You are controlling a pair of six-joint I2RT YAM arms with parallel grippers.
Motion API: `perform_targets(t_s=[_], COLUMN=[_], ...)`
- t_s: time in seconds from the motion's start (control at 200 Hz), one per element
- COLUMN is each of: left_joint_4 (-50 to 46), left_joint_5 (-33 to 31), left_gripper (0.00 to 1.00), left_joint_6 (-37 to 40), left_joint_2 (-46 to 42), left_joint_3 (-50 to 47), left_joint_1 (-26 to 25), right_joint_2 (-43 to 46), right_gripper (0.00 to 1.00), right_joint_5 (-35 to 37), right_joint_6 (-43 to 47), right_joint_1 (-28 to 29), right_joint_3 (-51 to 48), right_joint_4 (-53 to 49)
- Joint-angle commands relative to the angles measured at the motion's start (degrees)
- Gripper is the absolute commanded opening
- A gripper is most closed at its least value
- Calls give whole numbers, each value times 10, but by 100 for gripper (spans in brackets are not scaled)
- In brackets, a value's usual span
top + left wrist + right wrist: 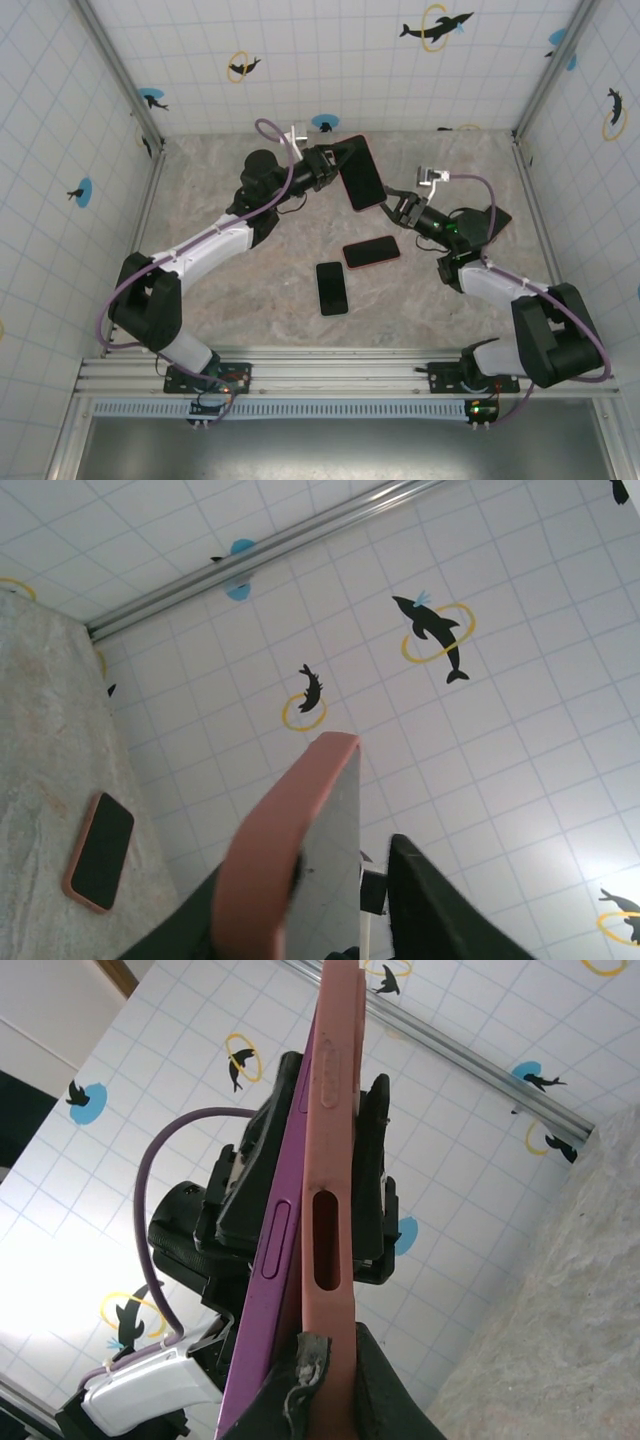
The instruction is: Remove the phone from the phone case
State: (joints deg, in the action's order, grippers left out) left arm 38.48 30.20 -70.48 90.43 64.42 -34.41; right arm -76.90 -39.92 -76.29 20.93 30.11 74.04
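Observation:
The phone [361, 178], dark screen up, sits in a salmon-pink phone case [367, 150] held tilted above the table's far middle. My left gripper [336, 166] straddles its upper left end. In the left wrist view the jaws stand open: the case [268, 860] rests against one finger, and the other finger [432, 910] stands clear of the screen [335, 870]. My right gripper [393, 205] is shut on the case's lower right corner. In the right wrist view its fingertips [305, 1365] pinch the case wall [330, 1110], and the phone's purple edge [275, 1250] stands apart from it.
A second phone in a pink case [372, 251] and a bare black phone [332, 288] lie flat on the marbled table [230, 300] below the held one. Tiled walls with dolphin stickers close in the back and both sides.

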Motion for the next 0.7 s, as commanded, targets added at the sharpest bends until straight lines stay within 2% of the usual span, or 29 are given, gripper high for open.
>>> perform_targets(t_s=[0.0,0.165,0.285,0.551,0.691], left_joint_4=[-5,-29,-58,-125,-150], left_joint_5=[-7,-5,-7,-30,-57], left_gripper=[44,54,68,77,78], left_joint_6=[10,15,22,44,39], left_joint_2=[6,15,18,8,-20], left_joint_3=[1,16,22,23,-2], left_joint_1=[4,4,4,3,3], right_joint_2=[0,0,-2,-13,-19], right_gripper=[1,0,0,0,0], right_joint_5=[17,32,45,65,90], right_joint_6=[-18,-25,-31,-25,-12], right_joint_1=[4,3,4,3,3], right_joint_3=[-4,-8,-10,-7,-5], right_joint_4=[71,72,75,82,77])
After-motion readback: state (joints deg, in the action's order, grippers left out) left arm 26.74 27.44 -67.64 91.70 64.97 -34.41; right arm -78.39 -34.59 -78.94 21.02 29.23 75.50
